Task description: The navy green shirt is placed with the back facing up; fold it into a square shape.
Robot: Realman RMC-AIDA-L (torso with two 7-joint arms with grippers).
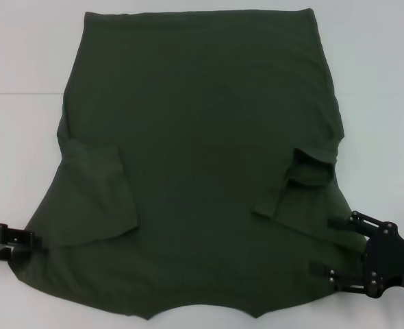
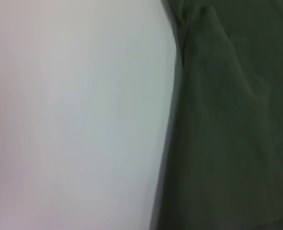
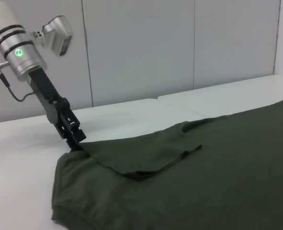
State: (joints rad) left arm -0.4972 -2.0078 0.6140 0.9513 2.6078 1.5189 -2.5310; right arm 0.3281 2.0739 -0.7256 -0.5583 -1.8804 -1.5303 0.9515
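Observation:
The navy green shirt (image 1: pixel 202 151) lies spread flat on the white table (image 1: pixel 24 55), both short sleeves turned inward onto the body. At the shirt's near left corner my left gripper (image 1: pixel 31 242) is shut on the fabric's edge; in the right wrist view the left gripper (image 3: pixel 77 142) pinches that corner, which rises slightly to it. My right gripper (image 1: pixel 325 245) stands open at the near right edge, with one finger on either side of a stretch of the cloth. The left wrist view shows only the shirt (image 2: pixel 232 134) beside the bare table (image 2: pixel 74 115).
White table surface surrounds the shirt on the left, right and far sides. A seam between two tabletops (image 3: pixel 156 99) runs behind the shirt, with a pale panelled wall (image 3: pixel 141 43) beyond the table.

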